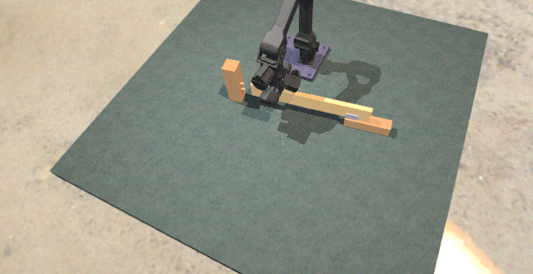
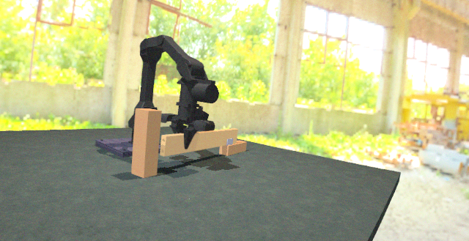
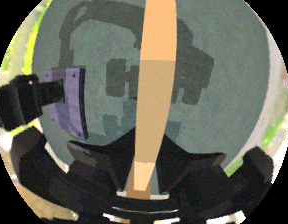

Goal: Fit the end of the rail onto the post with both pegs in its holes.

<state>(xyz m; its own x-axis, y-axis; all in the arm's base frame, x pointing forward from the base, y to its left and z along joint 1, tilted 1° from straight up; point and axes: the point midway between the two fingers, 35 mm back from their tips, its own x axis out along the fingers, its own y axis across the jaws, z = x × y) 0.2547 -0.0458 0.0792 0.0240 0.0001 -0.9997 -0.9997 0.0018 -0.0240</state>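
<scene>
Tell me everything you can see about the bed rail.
The bed rail is a long, straight, square-edged bar of pale, wood-coloured material. The gripper's jaws hold it from above, closer to its near end. That end is raised off the table, with a gap before the post. Its far end sits at the low footboard block, beside a small pale patch. I can't tell whether it's exactly level.
</scene>
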